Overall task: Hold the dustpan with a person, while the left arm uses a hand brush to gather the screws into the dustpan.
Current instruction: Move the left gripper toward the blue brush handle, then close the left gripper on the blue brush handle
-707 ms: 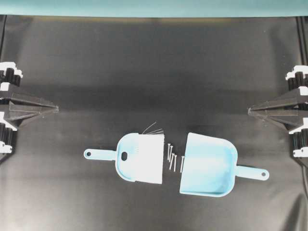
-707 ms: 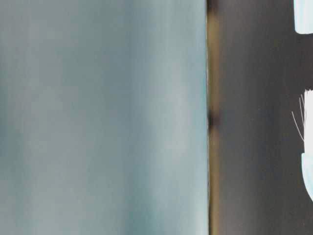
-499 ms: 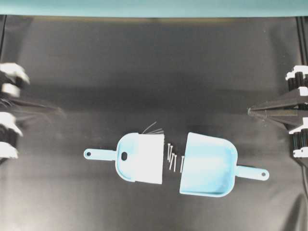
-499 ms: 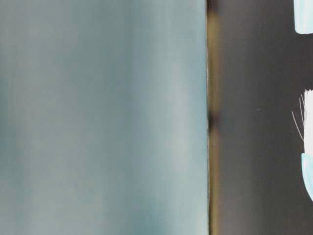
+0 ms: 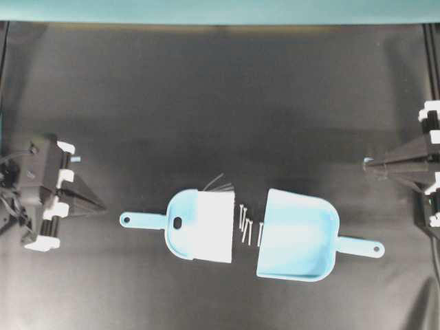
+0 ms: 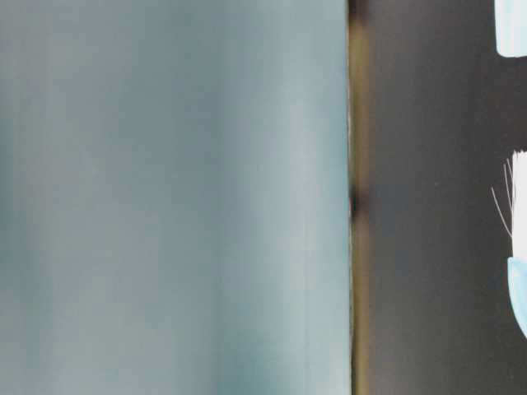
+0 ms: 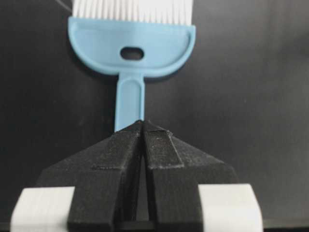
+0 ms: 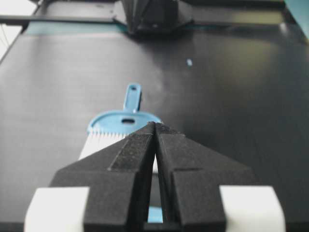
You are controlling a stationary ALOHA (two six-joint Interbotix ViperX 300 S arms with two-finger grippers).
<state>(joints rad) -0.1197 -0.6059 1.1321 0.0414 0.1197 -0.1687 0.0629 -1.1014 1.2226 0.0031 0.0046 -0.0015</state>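
Brush not picked up yet, approach step only

Overhead: hand brush (image 5: 199,225) and dustpan (image 5: 297,236) lie flat, screws (image 5: 248,226) between them; left gripper (image 5: 102,205) is coming down just left of the handle. Left wrist: jaws are pressed together, nothing held, so they'd need opening first. Right wrist: right gripper (image 8: 155,126) is closed too, empty.

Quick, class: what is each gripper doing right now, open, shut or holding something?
Left gripper: shut, holding nothing.
Right gripper: shut, holding nothing.
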